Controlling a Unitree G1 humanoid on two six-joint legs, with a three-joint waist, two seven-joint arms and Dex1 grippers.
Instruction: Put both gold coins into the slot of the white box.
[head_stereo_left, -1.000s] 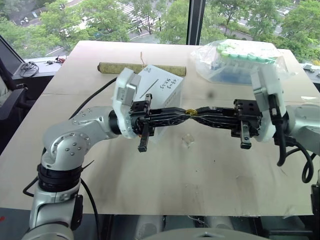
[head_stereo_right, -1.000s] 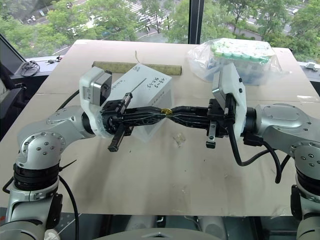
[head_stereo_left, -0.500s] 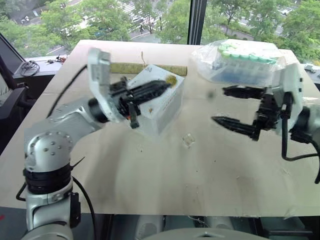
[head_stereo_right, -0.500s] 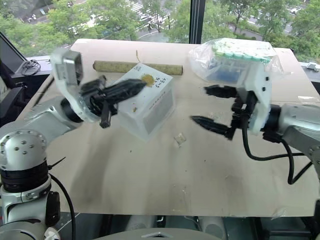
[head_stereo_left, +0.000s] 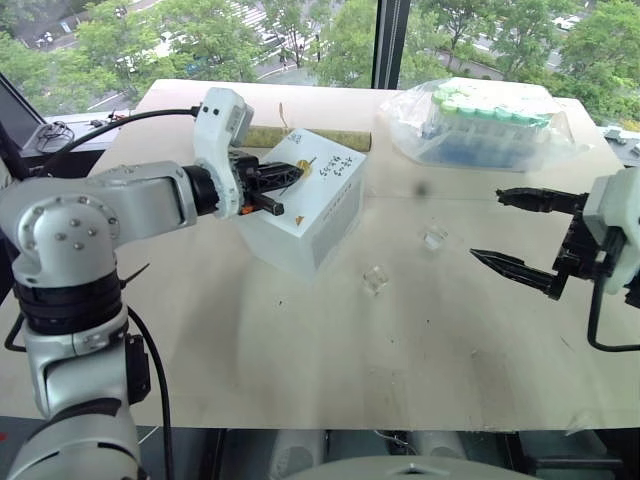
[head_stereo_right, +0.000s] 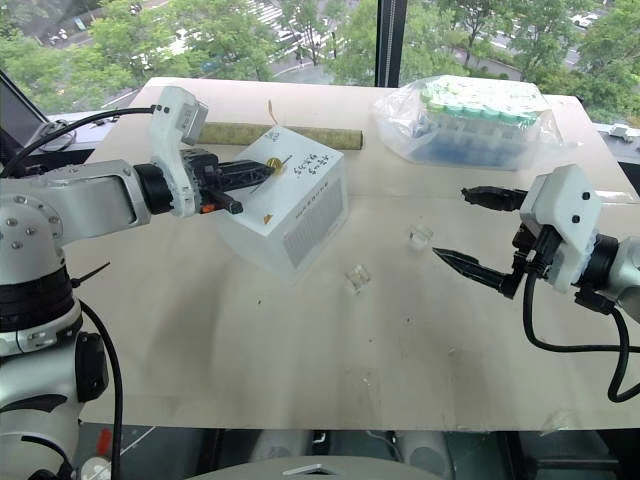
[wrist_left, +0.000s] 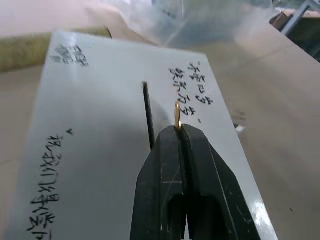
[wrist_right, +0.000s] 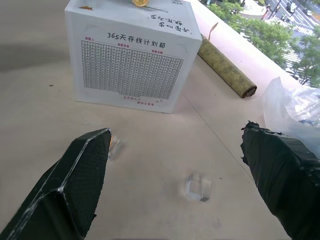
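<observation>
Above the white box (head_stereo_left: 305, 210) we see the left gripper (wrist_left: 178, 131) with its jaws pressed together on a gold coin (wrist_left: 177, 115). The coin stands on edge at the fingertips, just beyond them and just beside the slot (wrist_left: 148, 115) — the dark slit running along the box's top face between lines of black writing. Well apart from the box we find the right gripper (head_stereo_right: 470, 232), its jaws spread wide and holding nothing. Between and ahead of its two fingers (wrist_right: 82, 170) lie two small clear plastic pieces (wrist_right: 197, 186) on the table (head_stereo_left: 400, 340), with the box farther ahead — its printed side facing those jaws. Beyond them lie a green-brown roll (wrist_right: 225, 67) and a clear bag of tubes (head_stereo_left: 485, 120).
</observation>
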